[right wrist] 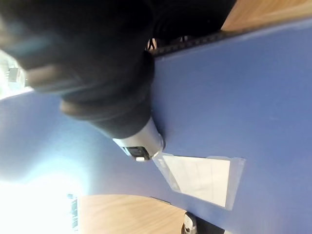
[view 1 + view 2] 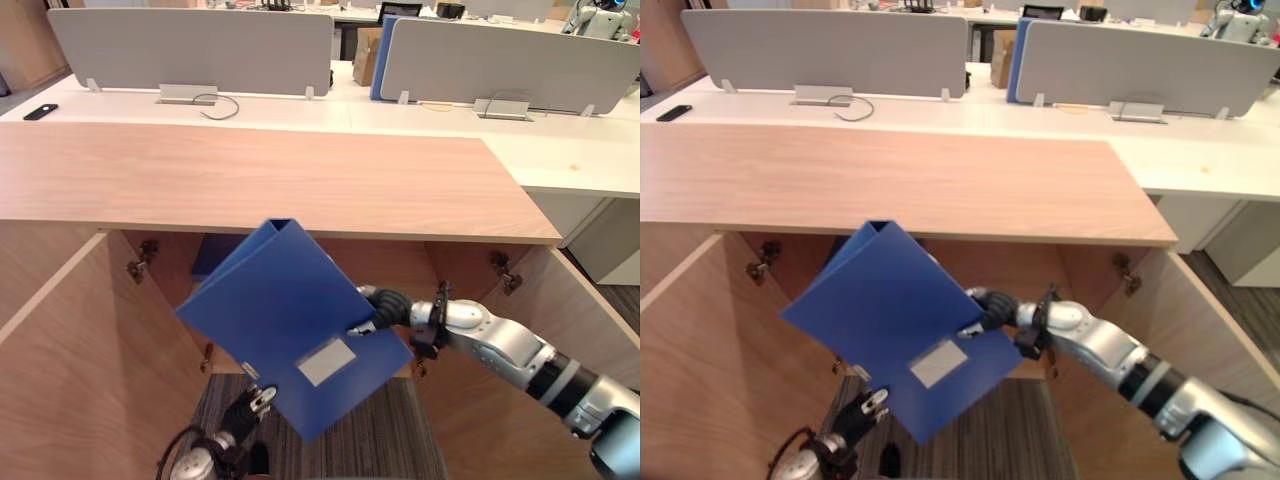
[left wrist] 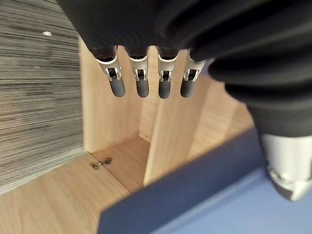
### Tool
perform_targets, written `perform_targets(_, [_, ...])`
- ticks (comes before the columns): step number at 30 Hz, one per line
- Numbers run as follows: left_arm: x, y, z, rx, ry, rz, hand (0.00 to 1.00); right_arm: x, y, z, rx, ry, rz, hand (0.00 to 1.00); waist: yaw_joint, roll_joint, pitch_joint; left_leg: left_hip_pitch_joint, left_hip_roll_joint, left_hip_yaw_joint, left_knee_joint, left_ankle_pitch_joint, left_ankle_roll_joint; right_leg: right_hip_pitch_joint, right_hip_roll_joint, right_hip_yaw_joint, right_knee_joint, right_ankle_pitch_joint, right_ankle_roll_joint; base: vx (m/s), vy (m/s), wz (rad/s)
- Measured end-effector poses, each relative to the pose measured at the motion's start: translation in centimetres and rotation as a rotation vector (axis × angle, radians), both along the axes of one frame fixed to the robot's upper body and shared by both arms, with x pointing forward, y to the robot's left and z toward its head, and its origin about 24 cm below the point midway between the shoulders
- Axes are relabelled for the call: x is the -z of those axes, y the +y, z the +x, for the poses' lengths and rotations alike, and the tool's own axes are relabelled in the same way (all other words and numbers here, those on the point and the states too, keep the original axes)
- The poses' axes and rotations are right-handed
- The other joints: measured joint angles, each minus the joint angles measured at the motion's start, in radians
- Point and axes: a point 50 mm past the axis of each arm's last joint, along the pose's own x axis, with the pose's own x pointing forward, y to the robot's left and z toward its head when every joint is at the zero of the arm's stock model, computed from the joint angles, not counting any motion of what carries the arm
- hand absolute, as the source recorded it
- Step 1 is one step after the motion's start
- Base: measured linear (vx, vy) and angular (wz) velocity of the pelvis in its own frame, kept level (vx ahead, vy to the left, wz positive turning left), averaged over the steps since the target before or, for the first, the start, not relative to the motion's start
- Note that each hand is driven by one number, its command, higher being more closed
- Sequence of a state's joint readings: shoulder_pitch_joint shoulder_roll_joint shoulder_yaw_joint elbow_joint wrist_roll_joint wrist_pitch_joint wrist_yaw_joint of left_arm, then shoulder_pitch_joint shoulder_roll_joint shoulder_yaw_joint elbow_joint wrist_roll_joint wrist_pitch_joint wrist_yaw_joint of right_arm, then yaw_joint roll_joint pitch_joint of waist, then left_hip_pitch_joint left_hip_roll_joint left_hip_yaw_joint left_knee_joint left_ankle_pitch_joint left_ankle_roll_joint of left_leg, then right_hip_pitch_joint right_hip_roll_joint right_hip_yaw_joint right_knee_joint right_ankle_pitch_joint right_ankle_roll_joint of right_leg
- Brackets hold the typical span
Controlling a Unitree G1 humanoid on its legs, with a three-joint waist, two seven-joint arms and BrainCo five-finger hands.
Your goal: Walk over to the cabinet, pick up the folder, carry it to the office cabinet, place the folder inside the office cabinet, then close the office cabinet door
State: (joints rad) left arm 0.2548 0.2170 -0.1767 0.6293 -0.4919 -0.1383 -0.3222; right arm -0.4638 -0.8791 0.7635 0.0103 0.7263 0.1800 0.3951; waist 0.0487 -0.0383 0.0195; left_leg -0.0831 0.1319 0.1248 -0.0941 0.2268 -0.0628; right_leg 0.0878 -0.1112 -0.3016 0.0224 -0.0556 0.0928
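- The right hand [image 2: 385, 305] is grasping the blue folder [image 2: 280, 320] at the folder's 3 o'clock edge. Its thumb [image 1: 139, 141] is pressing on the front face beside the clear label pocket [image 2: 326, 361].
- The folder is hanging tilted in the air in front of the open office cabinet [image 2: 300, 180], one corner pointing toward 12 o'clock just under the wooden top's front edge.
- The left hand [image 2: 252, 405] is sitting at the folder's 6 o'clock, just below its lower edge, with its fingers [image 3: 141, 83] straight and relaxed, pointing into the cabinet. Whether it is touching the folder cannot be told.
- The cabinet doors are standing wide open, the left door [image 2: 70, 360] at 9 o'clock and the right door [image 2: 520, 400] at 3 o'clock.
- A white desk [image 2: 300, 110] with grey screens [image 2: 190, 50] is lying beyond the cabinet at 12 o'clock.
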Motion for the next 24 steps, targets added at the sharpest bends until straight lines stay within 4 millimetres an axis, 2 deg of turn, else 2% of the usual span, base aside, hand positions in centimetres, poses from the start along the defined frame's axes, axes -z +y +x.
perform_targets(1, [0.9,0.6,-0.8,-0.074,0.065,-0.001,0.00,-0.1,-0.4,-0.3,-0.015,0.010,0.005,1.00,-0.001,-0.001,0.001,0.000,0.001,0.001,0.000,-0.001,-0.001,0.000,0.001,0.001,0.000,0.000,0.000,0.05,-0.022,-0.08])
perform_targets(3, [3.3,3.8,-5.1,-0.332,0.306,0.034,0.00,-1.3,-0.3,-2.5,-0.162,0.004,0.041,1.00,-0.011,-0.008,0.004,0.005,0.011,0.008,0.000,-0.007,-0.008,0.001,0.007,0.007,-0.005,-0.001,-0.001,0.05,-0.020,-0.12])
perform_targets(5, [3.8,5.2,-7.6,-0.434,0.397,0.059,0.00,-1.2,0.0,-3.4,-0.220,-0.011,0.062,1.00,-0.010,-0.015,0.008,0.016,0.016,0.012,0.000,-0.010,-0.012,0.009,0.009,0.009,-0.006,-0.005,-0.007,0.03,-0.018,-0.08])
perform_targets(8, [4.1,5.5,-9.3,-0.495,0.462,0.059,0.00,-0.4,-0.6,-3.9,-0.254,-0.079,-0.061,1.00,-0.002,-0.017,0.006,0.017,0.016,0.008,0.000,-0.011,-0.013,0.011,0.009,0.008,-0.007,-0.007,-0.009,-0.01,0.008,0.03])
perform_targets(9, [4.2,5.6,-9.6,-0.503,0.469,0.062,0.00,0.3,-0.6,-4.1,-0.279,-0.101,-0.125,1.00,0.002,-0.019,0.007,0.017,0.016,0.006,0.000,-0.013,-0.014,0.011,0.009,0.007,-0.008,-0.008,-0.009,-0.03,0.033,0.05])
perform_targets(10, [4.2,5.7,-10.0,-0.514,0.481,0.067,0.00,1.9,-0.5,-4.4,-0.300,-0.113,-0.203,1.00,0.004,-0.023,0.009,0.019,0.013,0.005,0.000,-0.015,-0.016,0.014,0.006,0.007,-0.007,-0.009,-0.008,-0.02,0.030,0.04])
perform_targets(12, [4.2,5.8,-10.2,-0.521,0.492,0.068,0.00,3.3,0.0,-4.3,-0.296,-0.123,-0.238,1.00,0.009,-0.023,0.012,0.020,0.012,0.006,0.001,-0.015,-0.016,0.013,0.005,0.007,-0.003,-0.011,-0.005,0.00,0.000,0.00])
perform_targets(15, [4.0,6.2,-9.1,-0.543,0.460,0.075,0.00,7.3,1.6,-3.1,-0.242,-0.103,-0.327,1.00,0.024,-0.021,0.053,0.003,0.016,0.006,0.031,-0.025,-0.005,-0.018,-0.001,0.013,0.055,-0.031,-0.009,-0.05,0.024,-0.02])
perform_targets(16, [4.0,6.1,-8.6,-0.541,0.449,0.074,0.00,7.8,1.7,-2.7,-0.225,-0.097,-0.340,1.00,0.029,-0.016,0.069,-0.012,0.017,0.004,0.051,-0.032,-0.005,-0.031,-0.005,0.013,0.072,-0.039,-0.011,-0.10,0.016,0.03])
perform_targets(18, [3.7,5.4,-6.5,-0.523,0.389,0.057,0.00,8.5,1.3,-0.1,-0.073,-0.082,-0.352,1.00,0.047,-0.004,0.145,-0.082,0.021,-0.005,0.168,-0.076,0.001,-0.086,-0.019,0.013,0.161,-0.062,-0.014,-0.13,0.020,0.02])
perform_targets(19, [3.7,5.1,-6.1,-0.514,0.378,0.052,0.00,8.5,0.9,0.6,-0.015,-0.084,-0.345,1.00,0.053,0.004,0.163,-0.100,0.023,-0.007,0.195,-0.086,0.002,-0.101,-0.022,0.013,0.182,-0.068,-0.014,-0.14,0.038,0.00])
perform_targets(21, [3.4,4.2,-4.5,-0.478,0.333,0.034,0.00,6.8,-0.7,4.3,0.236,-0.112,-0.280,1.00,0.055,0.030,0.229,-0.189,0.026,-0.013,0.316,-0.128,0.013,-0.191,-0.044,0.027,0.306,-0.110,-0.016,-0.17,0.063,-0.03])
perform_targets(22, [3.3,4.1,-4.2,-0.468,0.321,0.034,0.00,6.1,-1.1,5.2,0.302,-0.123,-0.255,1.00,0.055,0.035,0.243,-0.214,0.027,-0.013,0.343,-0.137,0.013,-0.216,-0.049,0.031,0.336,-0.120,-0.016,-0.18,0.077,-0.04])
perform_targets(24, [2.8,4.0,-2.5,-0.447,0.263,0.037,0.00,3.0,-3.0,8.1,0.504,-0.180,-0.169,1.00,0.054,0.050,0.301,-0.285,0.023,-0.021,0.419,-0.160,0.019,-0.290,-0.070,0.035,0.433,-0.167,-0.014,-0.13,0.052,0.06])
